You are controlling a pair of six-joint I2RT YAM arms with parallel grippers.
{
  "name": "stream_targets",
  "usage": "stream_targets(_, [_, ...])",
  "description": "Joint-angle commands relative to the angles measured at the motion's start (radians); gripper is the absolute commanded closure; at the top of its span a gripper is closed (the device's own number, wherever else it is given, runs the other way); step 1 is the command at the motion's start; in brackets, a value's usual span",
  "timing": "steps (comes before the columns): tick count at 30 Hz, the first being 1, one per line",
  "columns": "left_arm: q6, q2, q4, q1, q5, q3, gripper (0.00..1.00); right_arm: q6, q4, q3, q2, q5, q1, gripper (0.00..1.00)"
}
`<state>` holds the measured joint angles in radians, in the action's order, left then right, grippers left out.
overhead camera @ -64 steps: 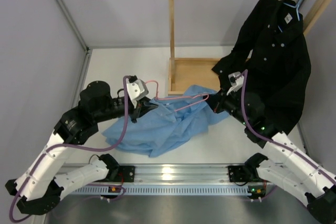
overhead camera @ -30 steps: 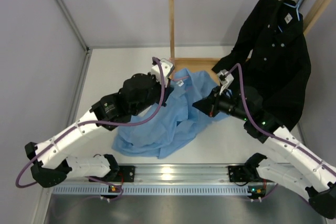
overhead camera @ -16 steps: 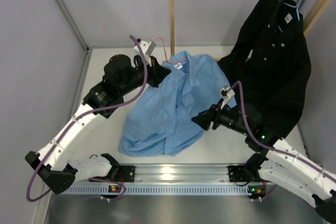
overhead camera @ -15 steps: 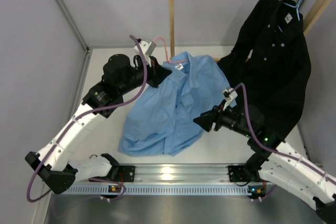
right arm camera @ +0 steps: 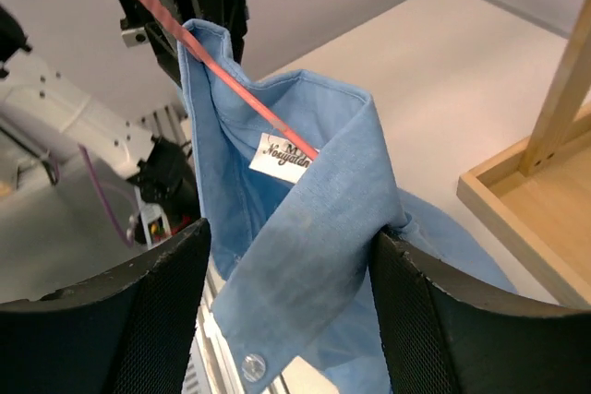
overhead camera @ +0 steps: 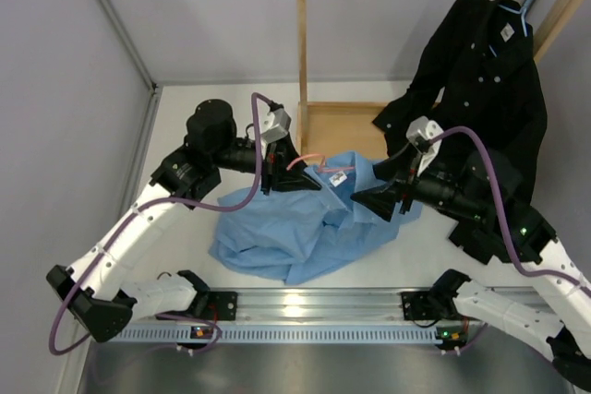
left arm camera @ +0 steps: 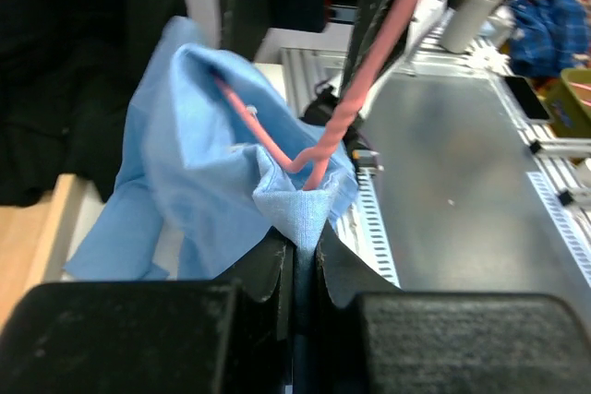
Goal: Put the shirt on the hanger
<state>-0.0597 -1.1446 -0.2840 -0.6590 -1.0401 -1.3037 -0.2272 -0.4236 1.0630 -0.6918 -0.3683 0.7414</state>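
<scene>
Compared with half a second ago, my left arm is sitting nearer the middle, and the shirt (overhead camera: 295,228) is no longer spread out high but is bunching on the worktop (overhead camera: 231,99).

The left end effector (left arm camera: 300,257) is pinching shut on a small fold of blue cloth, right where the hanger's (left arm camera: 374,66) twisted neck is entering the cloth. I can't tell whether the wire itself is in the pinch.

From there the pink wire is running away through the neck opening, under the collar (right arm camera: 305,219) and past the label (right arm camera: 282,159). Its long axis is pointing from my left end effector towards the right one.

The right end effector (overhead camera: 377,200) is gaping wide and holding nothing that I can make out. The collar is standing straight ahead of it, between the two fingers, and I can't tell whether either pad is touching it.

I'm judging the right arm to be the nearer one for drawing the collar and shoulder along the wire.
</scene>
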Motion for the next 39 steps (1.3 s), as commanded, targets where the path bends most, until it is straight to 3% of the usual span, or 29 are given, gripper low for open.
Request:
stream_targets(1, [0.027,-0.015,0.089,-0.011,-0.201,0.003,1.00,0.133,-0.053,0.110,-0.080,-0.141,0.000,0.35])
stream_targets(4, [0.028,-0.027,0.089,-0.016,-0.195,0.009,1.00,0.157,-0.058,0.176,-0.126,-0.149,0.000,0.37])
stream_targets(7, [0.012,-0.020,0.088,-0.016,-0.001,0.014,1.00,0.151,-0.066,0.199,-0.134,-0.147,0.000,0.40])
stream_targets(8, [0.003,-0.009,0.089,-0.016,0.164,0.017,1.00,0.147,-0.067,0.193,-0.115,-0.140,0.000,0.40])
stream_targets(11, [-0.031,-0.004,0.089,-0.016,0.401,0.014,1.00,0.106,-0.066,0.128,-0.052,-0.077,0.000,0.38])
stream_targets(16, [-0.075,0.000,0.089,-0.016,0.454,0.001,1.00,0.078,-0.095,0.031,0.040,0.058,0.000,0.34])
stream_targets(21, [-0.091,-0.029,0.068,-0.016,0.238,-0.028,1.00,0.107,-0.093,0.095,0.029,0.046,0.000,0.29])
stream_targets(26, [-0.083,-0.092,0.068,-0.028,-0.167,-0.039,1.00,0.160,-0.095,0.238,-0.108,-0.047,0.000,0.28])
stream_targets(32, [-0.054,-0.104,0.068,-0.059,-0.241,-0.023,1.00,0.218,-0.075,0.322,-0.219,-0.248,-0.002,0.31])
stream_targets(39, [-0.055,-0.125,0.068,-0.067,-0.235,-0.032,1.00,0.175,0.083,0.258,-0.229,-0.389,-0.001,0.36])
